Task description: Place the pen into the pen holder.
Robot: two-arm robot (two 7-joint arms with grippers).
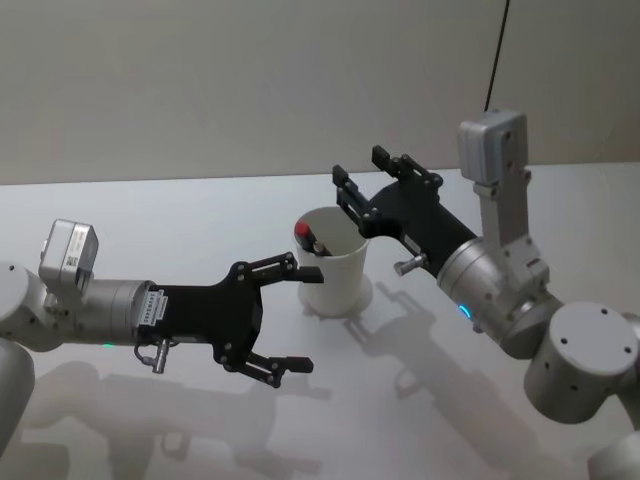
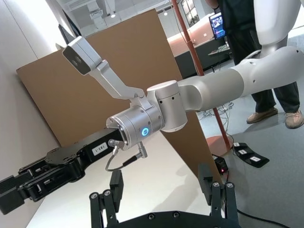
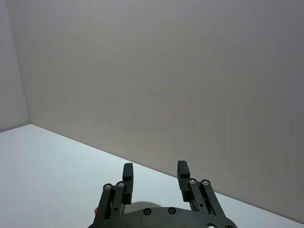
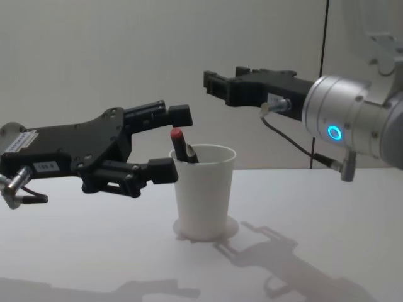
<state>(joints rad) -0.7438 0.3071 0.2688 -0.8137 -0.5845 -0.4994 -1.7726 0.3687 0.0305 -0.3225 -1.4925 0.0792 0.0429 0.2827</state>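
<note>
I am seeing the plain white tapered paper cup (image 1: 335, 268) standing upright on its thin round white base, about the middle of the white tabletop (image 1: 180, 210). The dark pen with a red cap (image 4: 181, 145) is leaning inside the cup, with its red end sticking out above the rolled rim. My left gripper (image 1: 297, 320) is hovering just beside the cup, on its left, with fingers spread and holding nothing. My right gripper (image 1: 362, 173) is hanging above the cup's far rim, with fingers also spread and empty.
</note>
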